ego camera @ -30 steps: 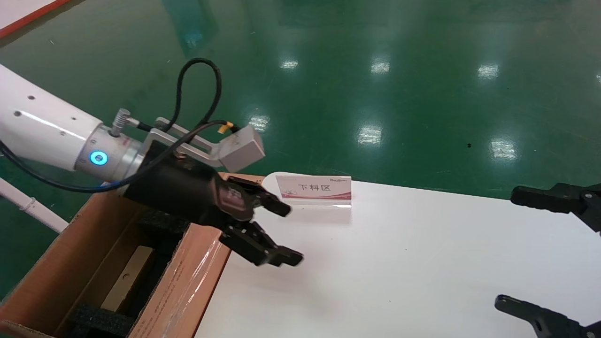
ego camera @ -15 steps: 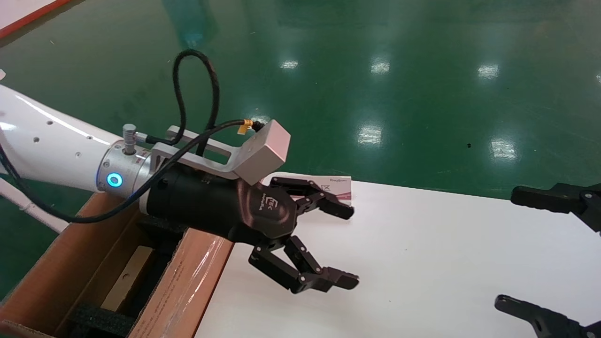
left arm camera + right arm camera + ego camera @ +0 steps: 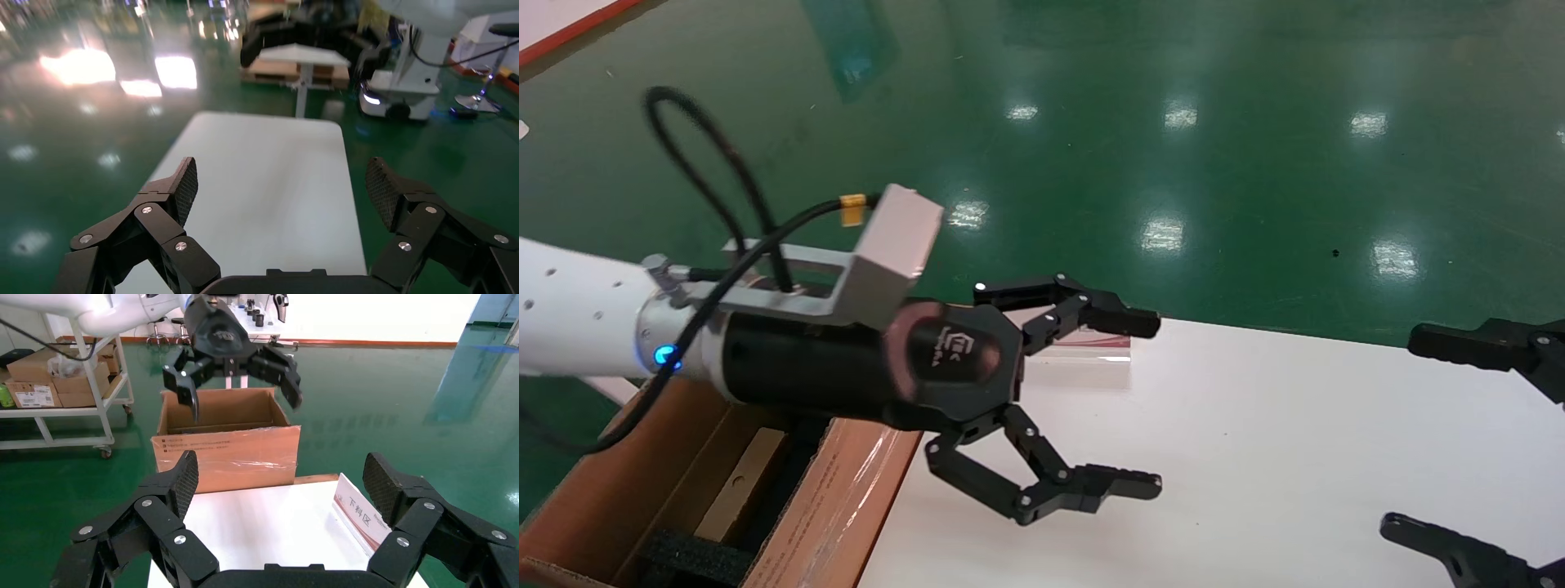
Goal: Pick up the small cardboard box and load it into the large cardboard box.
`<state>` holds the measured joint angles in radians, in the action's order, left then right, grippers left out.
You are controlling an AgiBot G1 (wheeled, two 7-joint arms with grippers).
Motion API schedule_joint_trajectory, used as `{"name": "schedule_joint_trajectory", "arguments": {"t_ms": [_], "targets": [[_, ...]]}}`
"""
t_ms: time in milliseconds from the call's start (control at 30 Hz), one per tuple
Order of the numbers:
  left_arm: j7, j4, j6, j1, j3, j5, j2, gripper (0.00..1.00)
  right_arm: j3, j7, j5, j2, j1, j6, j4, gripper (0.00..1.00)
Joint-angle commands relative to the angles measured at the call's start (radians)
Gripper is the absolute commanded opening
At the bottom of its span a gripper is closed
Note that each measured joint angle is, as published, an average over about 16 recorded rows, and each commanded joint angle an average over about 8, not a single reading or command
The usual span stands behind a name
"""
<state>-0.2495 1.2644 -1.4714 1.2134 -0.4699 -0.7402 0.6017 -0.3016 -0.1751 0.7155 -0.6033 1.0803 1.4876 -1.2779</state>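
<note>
Swinging farther over table (image 3: pixel 1254 457), left gripper (image 3: pixel 1148 400) (jaws spread), risen

Head view: high, angled down and forward over tabletop (image 3: pixel 1254 425), large cardboard box (image 3: pixel 829 506) at lower left of frame. Left wrist view: close behind left claw (image 3: pixel 281 184), looking along tabletop (image 3: pixel 269 184). Right wrist view: close behind right claw (image 3: pixel 280 478), facing large cardboard box (image 3: pixel 226 450); shares left claw (image 3: pixel 235 370) with head view
</note>
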Motion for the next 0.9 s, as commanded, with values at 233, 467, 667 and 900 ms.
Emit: {"name": "schedule_joint_trajectory", "arguments": {"t_ms": [233, 467, 667, 900], "targets": [[0.071, 0.023, -0.029, -0.172, 0.237, 0.012, 0.011, 1.00, 0.000, 0.000, 0.000, 0.000, 0.000, 0.000, 0.000, 1.00], [0.073, 0.026, -0.033, -0.185, 0.254, 0.014, 0.013, 1.00, 0.000, 0.000, -0.001, 0.000, 0.000, -0.001, 0.000, 1.00], [0.068, 0.024, -0.030, -0.166, 0.228, 0.013, 0.012, 1.00, 0.000, 0.000, -0.001, 0.000, 0.000, -0.001, 0.000, 1.00], [0.065, 0.022, -0.027, -0.154, 0.211, 0.012, 0.011, 1.00, 0.000, 0.000, -0.001, 0.000, 0.000, 0.000, 0.000, 1.00]]}}
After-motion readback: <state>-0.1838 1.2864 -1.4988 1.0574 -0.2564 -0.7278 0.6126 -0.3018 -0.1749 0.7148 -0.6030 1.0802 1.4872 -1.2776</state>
